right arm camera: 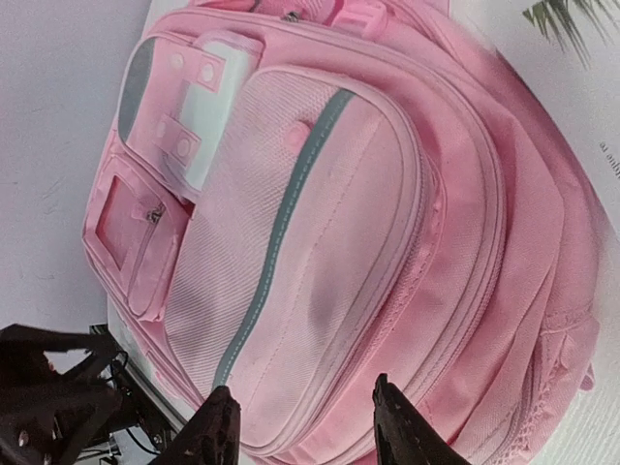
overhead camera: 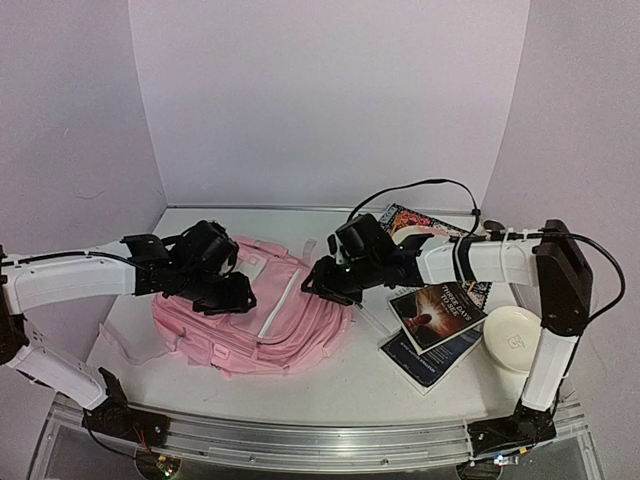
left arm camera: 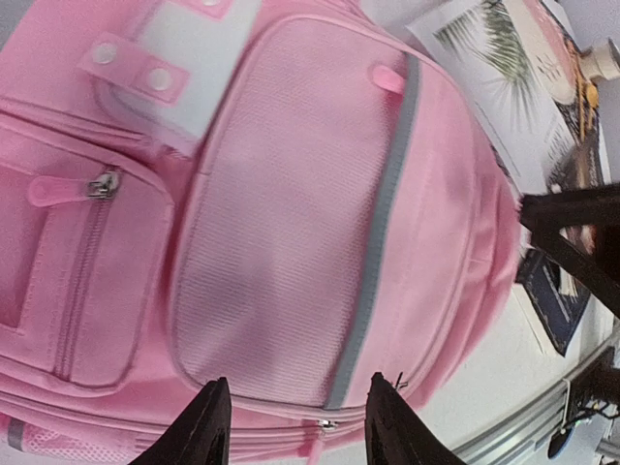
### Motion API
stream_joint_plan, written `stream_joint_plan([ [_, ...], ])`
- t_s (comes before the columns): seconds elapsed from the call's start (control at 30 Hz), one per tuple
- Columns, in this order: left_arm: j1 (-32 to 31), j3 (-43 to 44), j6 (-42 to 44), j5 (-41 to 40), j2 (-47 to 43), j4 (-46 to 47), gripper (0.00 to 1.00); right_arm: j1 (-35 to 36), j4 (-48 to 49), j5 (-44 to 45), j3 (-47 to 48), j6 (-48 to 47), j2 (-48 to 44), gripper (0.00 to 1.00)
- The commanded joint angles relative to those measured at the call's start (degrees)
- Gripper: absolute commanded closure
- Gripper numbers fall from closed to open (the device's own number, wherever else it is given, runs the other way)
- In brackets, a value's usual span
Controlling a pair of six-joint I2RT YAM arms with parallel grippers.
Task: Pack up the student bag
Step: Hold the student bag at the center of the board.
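Toward 9 o'clock from centre, you have the student bag [overhead camera: 275, 325] lying flat, front pockets up. Your left gripper [left arm camera: 297, 383] hovers at its 9 o'clock side and your right gripper [right arm camera: 303, 386] at its 3 o'clock edge, both spread wide and holding nothing.

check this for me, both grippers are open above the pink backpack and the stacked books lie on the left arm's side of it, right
One thing is off: the stacked books lie on the right arm's side of the pink backpack, as the top external view shows. The rest holds: the left gripper and the right gripper are both open above it.
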Motion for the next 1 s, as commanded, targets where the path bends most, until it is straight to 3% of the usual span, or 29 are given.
stream_joint_plan([
  [0.0,2.50,-1.39,-2.11,-0.85,-0.86,-1.73,0.48,3.78,-4.50,4.21,-0.48,-3.67,-4.15,0.52],
  [0.47,5.74,-0.79,7.53,3.19,5.08,-1.46,0.50,19.05,-12.39,14.75,10.06,3.23,5.75,0.54],
  [0.97,6.40,-7.81,6.87,13.91,3.60,7.16,0.59,21.65,-15.80,17.21,22.99,8.46,18.29,0.59],
])
